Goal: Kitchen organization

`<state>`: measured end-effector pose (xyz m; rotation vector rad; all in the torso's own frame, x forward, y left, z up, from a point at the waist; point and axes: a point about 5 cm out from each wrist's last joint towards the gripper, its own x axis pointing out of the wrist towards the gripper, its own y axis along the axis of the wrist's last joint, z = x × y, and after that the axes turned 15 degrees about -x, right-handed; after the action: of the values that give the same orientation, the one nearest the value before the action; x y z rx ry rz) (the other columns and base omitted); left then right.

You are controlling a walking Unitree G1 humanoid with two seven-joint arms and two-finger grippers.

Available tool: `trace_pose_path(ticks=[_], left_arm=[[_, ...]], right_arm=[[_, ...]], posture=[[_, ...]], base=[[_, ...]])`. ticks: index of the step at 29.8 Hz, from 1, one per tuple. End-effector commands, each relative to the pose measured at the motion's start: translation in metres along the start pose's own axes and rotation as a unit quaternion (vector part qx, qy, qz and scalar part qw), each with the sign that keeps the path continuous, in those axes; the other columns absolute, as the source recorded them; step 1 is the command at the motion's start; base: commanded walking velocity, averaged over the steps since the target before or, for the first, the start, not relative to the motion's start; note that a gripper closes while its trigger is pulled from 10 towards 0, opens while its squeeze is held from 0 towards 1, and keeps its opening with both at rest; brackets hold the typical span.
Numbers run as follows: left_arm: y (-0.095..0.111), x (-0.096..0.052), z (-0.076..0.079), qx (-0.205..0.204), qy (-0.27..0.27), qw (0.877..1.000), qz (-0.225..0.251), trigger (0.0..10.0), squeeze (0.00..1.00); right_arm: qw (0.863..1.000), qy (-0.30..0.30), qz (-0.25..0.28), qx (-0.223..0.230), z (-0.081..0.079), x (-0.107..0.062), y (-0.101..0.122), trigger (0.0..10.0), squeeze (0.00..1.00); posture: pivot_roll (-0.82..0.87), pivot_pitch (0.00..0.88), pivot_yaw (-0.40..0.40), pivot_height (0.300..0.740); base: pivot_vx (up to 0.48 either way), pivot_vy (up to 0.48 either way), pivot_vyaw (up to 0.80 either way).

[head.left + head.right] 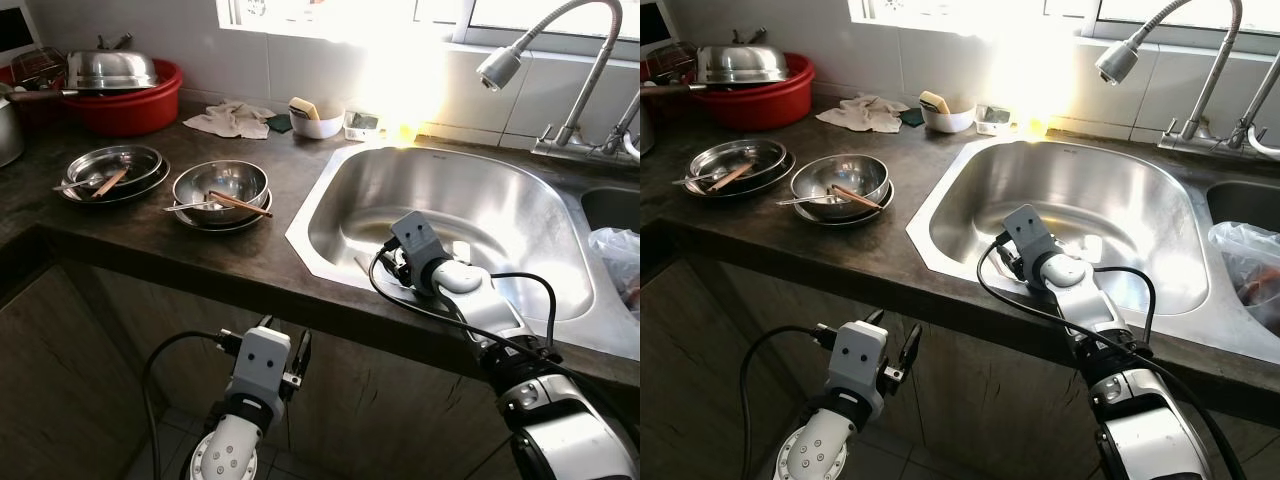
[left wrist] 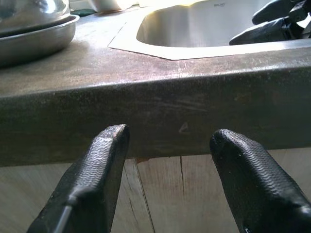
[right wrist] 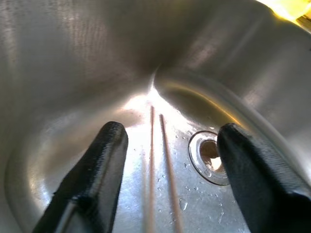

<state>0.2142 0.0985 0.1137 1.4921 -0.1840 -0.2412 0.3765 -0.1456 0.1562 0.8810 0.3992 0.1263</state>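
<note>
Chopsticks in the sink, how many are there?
2 chopsticks lie side by side on the sink floor, beside the drain, between the right gripper's open fingers. Others may be hidden.

2 chopsticks point(image 3: 160, 160) lay side by side on the sink point(image 1: 520, 215) floor, beside 1 drain hole point(image 3: 210, 155). On the counter point(image 1: 150, 235) sat 2 stacks of steel bowls: 1 point(image 1: 112, 170) at the left, 1 point(image 1: 220, 192) just right of it. 1 red basin point(image 1: 135, 105) carried 1 steel lid point(image 1: 110, 68). 1 white bowl point(image 1: 318, 122), 1 crumpled rag point(image 1: 232, 118) and 1 faucet point(image 1: 560, 60) rounded it out.
</note>
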Motion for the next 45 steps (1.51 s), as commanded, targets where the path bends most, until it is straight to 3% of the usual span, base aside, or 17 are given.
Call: trace_pose_path(ticks=[1,2,3,13,17,26,29,35,42,45], left_arm=[[0.003,0.001,0.001,0.002,-0.001,1.000,0.004,10.0,0.00],[0.003,0.002,0.001,0.002,0.000,1.000,0.004,10.0,0.00],[0.003,0.002,0.001,0.002,0.001,1.000,0.005,10.0,0.00],[0.004,0.005,-0.002,0.005,0.008,1.000,0.009,10.0,0.00],[0.004,0.006,-0.004,0.004,0.008,1.000,0.010,10.0,0.00],[0.005,0.004,-0.007,0.002,0.008,1.000,0.014,10.0,0.00],[0.005,0.004,-0.007,-0.003,0.004,1.000,0.013,10.0,0.00],[0.006,0.001,-0.008,-0.014,0.011,1.000,0.018,10.0,0.00],[0.005,-0.006,-0.002,-0.027,-0.016,0.999,0.010,10.0,0.00],[0.005,-0.007,-0.001,-0.027,-0.016,0.999,0.011,10.0,0.00]], right_arm=[[1.000,0.015,-0.004,0.012,-0.011,-0.001,-0.004,10.0,1.00],[1.000,0.008,-0.002,0.013,-0.010,-0.002,-0.004,10.0,1.00],[1.000,-0.008,0.005,0.019,-0.007,-0.005,-0.002,10.0,0.00],[0.987,-0.098,0.100,0.083,0.004,-0.034,0.013,10.0,0.00],[0.976,-0.122,0.143,0.106,-0.004,-0.057,0.022,10.0,0.00],[0.956,-0.174,0.158,0.175,-0.028,-0.093,0.011,10.0,0.00],[0.956,-0.168,0.152,0.184,-0.040,-0.100,0.010,10.0,0.00],[0.956,-0.162,0.154,0.192,-0.045,-0.107,0.011,10.0,0.00],[0.965,-0.118,0.146,0.183,-0.064,-0.121,0.003,10.0,0.00],[0.966,-0.115,0.146,0.182,-0.065,-0.122,0.002,10.0,0.00]], posture=[[0.07,0.071,-0.049,0.740],[0.07,0.069,-0.047,0.740],[0.07,0.069,-0.048,0.740],[0.05,0.057,-0.042,0.740],[0.04,0.052,-0.032,0.740],[0.04,0.046,-0.016,0.740],[0.04,0.046,-0.010,0.740],[0.03,0.046,-0.008,0.740],[0.04,0.047,-0.010,0.740],[0.04,0.047,-0.010,0.740]], base=[[0.000,0.000,0.00],[0.000,0.000,0.00],[0.000,0.000,0.00],[0.000,0.000,0.00],[0.000,0.000,0.00],[0.000,0.000,0.00],[0.000,0.000,0.00],[0.000,0.000,0.00],[0.000,0.000,0.00],[0.000,0.000,0.00]])
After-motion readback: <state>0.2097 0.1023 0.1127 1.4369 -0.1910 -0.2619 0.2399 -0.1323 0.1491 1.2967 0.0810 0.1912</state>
